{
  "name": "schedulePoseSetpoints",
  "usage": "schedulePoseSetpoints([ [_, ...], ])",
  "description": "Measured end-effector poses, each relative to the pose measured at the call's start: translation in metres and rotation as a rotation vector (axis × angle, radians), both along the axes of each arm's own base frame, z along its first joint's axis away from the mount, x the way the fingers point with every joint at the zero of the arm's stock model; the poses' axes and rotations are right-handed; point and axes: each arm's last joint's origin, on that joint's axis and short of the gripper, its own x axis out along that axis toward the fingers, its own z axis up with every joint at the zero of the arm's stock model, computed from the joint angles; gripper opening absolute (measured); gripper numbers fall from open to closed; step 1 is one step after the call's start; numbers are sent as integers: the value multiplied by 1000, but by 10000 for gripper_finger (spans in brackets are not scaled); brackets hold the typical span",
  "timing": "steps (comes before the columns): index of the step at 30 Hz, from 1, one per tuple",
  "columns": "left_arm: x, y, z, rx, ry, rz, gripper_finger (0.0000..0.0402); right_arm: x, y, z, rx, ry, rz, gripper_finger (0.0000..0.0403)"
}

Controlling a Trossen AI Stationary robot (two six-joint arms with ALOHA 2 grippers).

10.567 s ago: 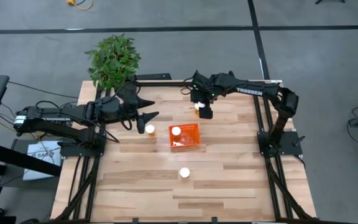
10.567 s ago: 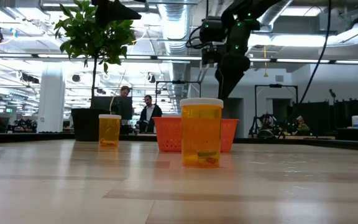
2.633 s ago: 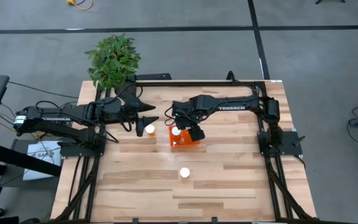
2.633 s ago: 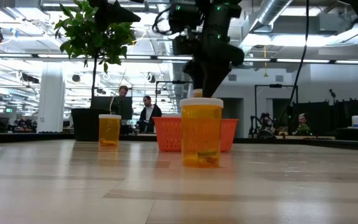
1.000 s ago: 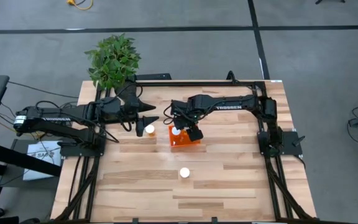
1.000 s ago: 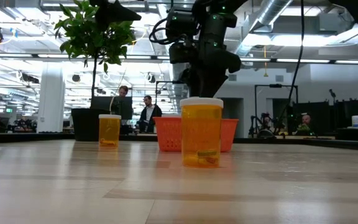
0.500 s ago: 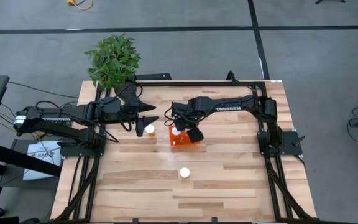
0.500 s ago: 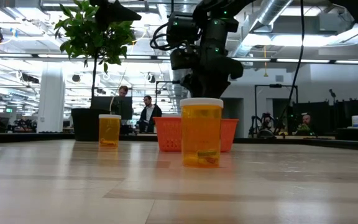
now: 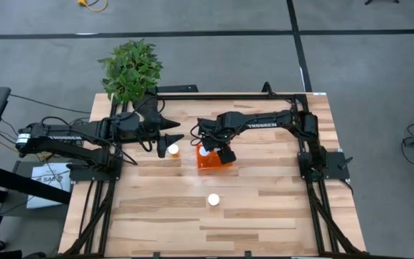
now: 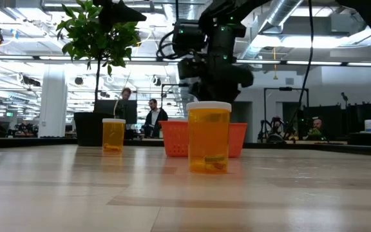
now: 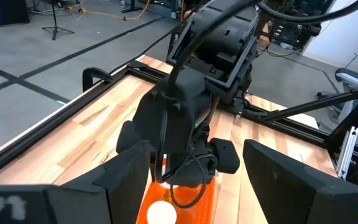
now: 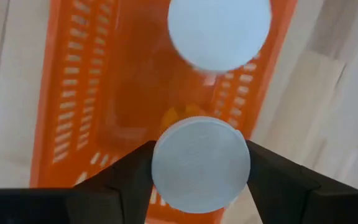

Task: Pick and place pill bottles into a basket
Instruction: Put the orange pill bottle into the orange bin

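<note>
The orange basket [image 9: 214,160] stands mid-table; it also shows in the low view [image 10: 176,139]. One white-capped pill bottle [image 12: 219,31] stands inside it. My right gripper [image 12: 201,177] is right above the basket, pointing down, shut on a second bottle [image 12: 201,163]. A third bottle [image 9: 172,150] stands on the table left of the basket, and my left gripper [image 9: 172,134] hovers open just beyond it. A fourth bottle [image 9: 213,200] stands alone nearer the front edge, large in the low view [image 10: 209,136]. My right gripper pinches the bottle between its two fingers, which touch opposite sides of the white cap's rim [image 12: 157,163]. The fingers come from above, pointing down. The bottle is upright inside the basket's rim, beside the other bottle. Its base is hidden under the cap.
A potted plant [image 9: 130,68] stands at the far left corner of the table. Bare wood lies in front of the basket and to its right. People show in the room beyond the table [image 10: 139,113].
My right gripper has gone down a little over the basket, carrying the bottle with it. The other bottles and the basket have kept still.
</note>
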Motion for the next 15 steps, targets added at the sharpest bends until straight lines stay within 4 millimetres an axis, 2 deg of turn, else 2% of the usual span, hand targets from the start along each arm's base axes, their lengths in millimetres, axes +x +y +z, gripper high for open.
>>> schedulePoseSetpoints([
  [3, 0, 0, 0, 0, -1, 0, 249, 3, -1, -9, -3, 23, 12, 215],
  [8, 0, 0, 1, -3, -10, 0, 249, 4, 2, -10, 0, 12, 21, 206],
  [15, 0, 0, 1, -2, -15, 0, 249, 3, 2, -10, 0, 26, 20, 224],
])
